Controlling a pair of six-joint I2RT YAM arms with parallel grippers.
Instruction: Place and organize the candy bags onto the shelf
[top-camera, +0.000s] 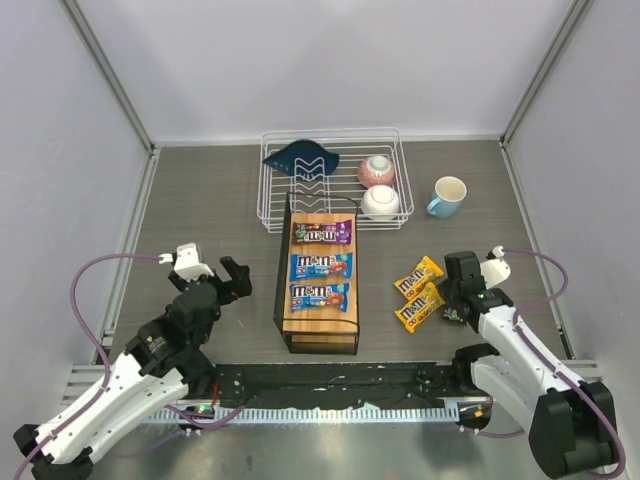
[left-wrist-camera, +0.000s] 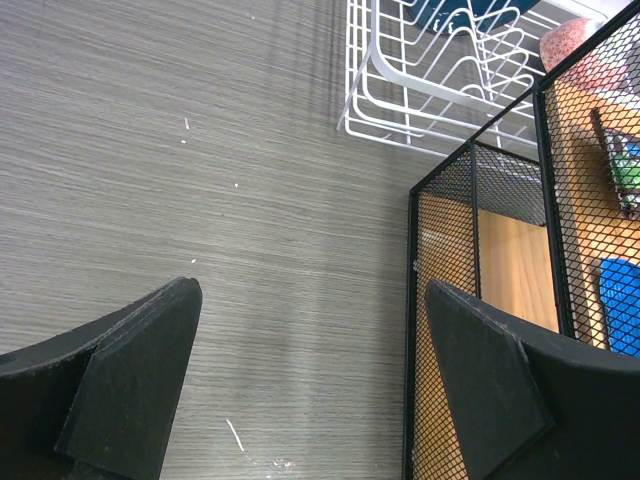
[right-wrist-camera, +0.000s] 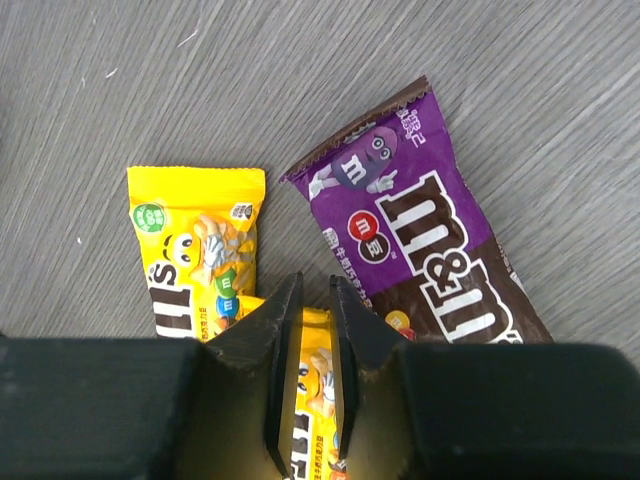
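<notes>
A grey wood-grain counter (top-camera: 200, 200) fills the floor of a white-walled cell, with two arms bolted at its near edge. At the centre stands the shelf (top-camera: 320, 322), black mesh frame and pale plank top. Behind it, touching its far end, sits a white wire dish rack (top-camera: 270, 190) holding a dark blue item (top-camera: 305, 158), a pink bowl (top-camera: 376, 170) and a white bowl (top-camera: 380, 202). A light blue mug (top-camera: 448, 196) stands just right of the rack.

The left tool (top-camera: 228, 280) hangs over bare counter near the shelf's left side, its fingers (left-wrist-camera: 130, 370) spread wide apart with nothing between them. The right tool (right-wrist-camera: 315, 290) points down at the loose packets right of the shelf, jaws drawn to a narrow slot over a yellow packet; I cannot tell whether they pinch it.

Three candy bags lie in a row on the plank: a purple one (top-camera: 322, 233) farthest, then a blue one (top-camera: 321, 265), then a second blue one (top-camera: 320, 296). On the counter lie the far yellow packet (top-camera: 418, 277), the near yellow packet (top-camera: 420, 306) and, seen from the right wrist, a purple-and-brown packet (right-wrist-camera: 430, 240) just beside them.
</notes>
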